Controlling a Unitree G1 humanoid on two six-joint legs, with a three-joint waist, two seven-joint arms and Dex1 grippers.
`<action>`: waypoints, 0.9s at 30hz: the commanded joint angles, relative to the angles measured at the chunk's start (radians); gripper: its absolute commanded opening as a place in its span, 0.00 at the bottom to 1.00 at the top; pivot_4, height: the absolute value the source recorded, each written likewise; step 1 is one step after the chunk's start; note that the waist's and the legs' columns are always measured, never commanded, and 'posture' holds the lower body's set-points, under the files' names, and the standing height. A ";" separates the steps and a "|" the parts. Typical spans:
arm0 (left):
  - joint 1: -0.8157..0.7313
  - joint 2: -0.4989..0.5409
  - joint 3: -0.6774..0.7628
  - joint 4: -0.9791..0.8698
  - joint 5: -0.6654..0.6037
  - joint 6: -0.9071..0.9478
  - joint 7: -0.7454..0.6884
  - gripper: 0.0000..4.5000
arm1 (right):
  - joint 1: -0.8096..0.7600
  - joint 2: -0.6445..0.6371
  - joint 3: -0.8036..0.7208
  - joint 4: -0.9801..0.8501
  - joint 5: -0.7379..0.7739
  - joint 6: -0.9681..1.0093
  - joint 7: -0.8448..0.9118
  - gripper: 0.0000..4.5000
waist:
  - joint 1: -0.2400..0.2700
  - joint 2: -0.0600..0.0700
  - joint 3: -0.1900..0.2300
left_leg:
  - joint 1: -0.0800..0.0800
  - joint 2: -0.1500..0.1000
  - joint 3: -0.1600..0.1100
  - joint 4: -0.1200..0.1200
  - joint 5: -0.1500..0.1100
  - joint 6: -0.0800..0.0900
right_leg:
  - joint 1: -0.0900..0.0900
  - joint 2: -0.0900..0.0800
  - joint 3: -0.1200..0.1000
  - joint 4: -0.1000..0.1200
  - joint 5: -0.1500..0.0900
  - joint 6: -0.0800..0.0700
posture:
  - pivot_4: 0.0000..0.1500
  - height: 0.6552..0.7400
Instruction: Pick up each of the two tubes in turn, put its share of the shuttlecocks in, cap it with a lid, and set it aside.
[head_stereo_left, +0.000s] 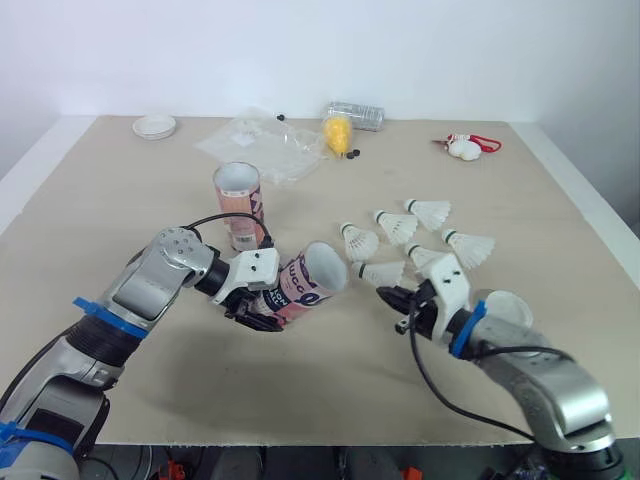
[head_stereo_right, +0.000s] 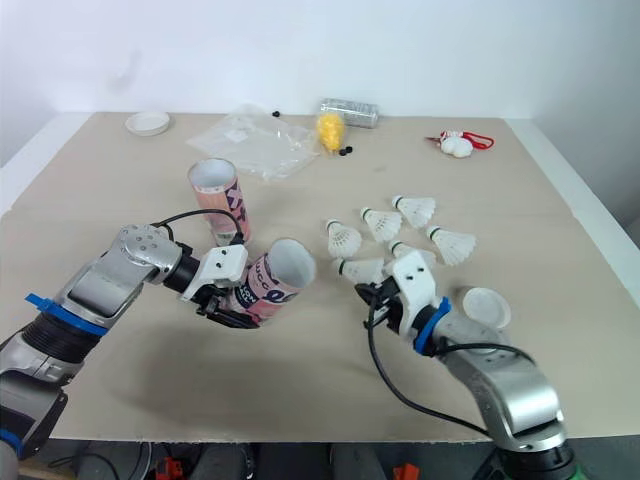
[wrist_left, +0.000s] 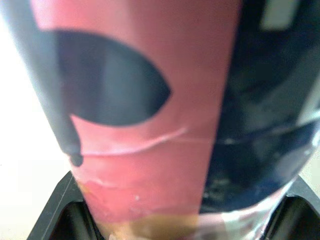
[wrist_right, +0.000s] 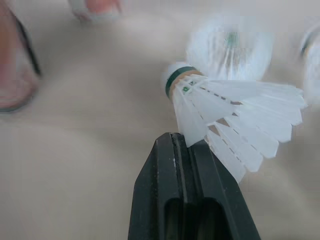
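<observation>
Plainly the left gripper (head_stereo_left: 258, 310) clamps the seemingly light, crushable tube (head_stereo_left: 315, 278); the right gripper (wrist_right: 182, 140), fingers together, touches a fragile-looking shuttlecock (wrist_right: 225, 114), best taken by its cork.

Beige surface (head_stereo_left: 110, 205) with a white wall behind it. A crumpled clear plastic bag (head_stereo_left: 262, 145) lies near the far edge. Just beside it is a yellow item (head_stereo_left: 338, 133), with a few small black bits (head_stereo_left: 351, 154) close by. A clear cylinder (head_stereo_left: 357, 114) lies on its side behind the yellow item, and a white object with red-handled scissors sits at the far right.
</observation>
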 joint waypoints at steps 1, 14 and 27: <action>-0.016 -0.003 0.016 0.026 0.007 -0.004 0.003 0.67 | -0.082 -0.128 -0.128 -0.063 0.083 -0.095 0.197 0.01 | 0.000 0.001 0.001 | 0.000 0.000 0.000 0.001 0.000 0.000 | 0.000 0.000 0.000 0.000 0.000 0.000 | 1.00 1.00; -0.049 -0.048 0.016 0.009 -0.013 0.077 0.007 0.67 | -0.417 -0.297 0.095 0.112 -0.170 -0.539 0.542 0.01 | 0.001 0.001 0.001 | -0.001 0.000 0.001 0.003 0.001 0.002 | 0.000 -0.001 0.001 -0.001 0.002 0.002 | 1.00 1.00; -0.026 -0.046 0.024 -0.027 -0.018 0.103 0.034 0.67 | -0.488 -0.228 0.174 0.172 -0.188 -0.621 0.630 0.30 | -0.001 0.002 0.001 | -0.002 0.000 0.001 0.003 0.001 0.002 | -0.001 -0.001 0.001 0.000 0.002 0.001 | 1.00 1.00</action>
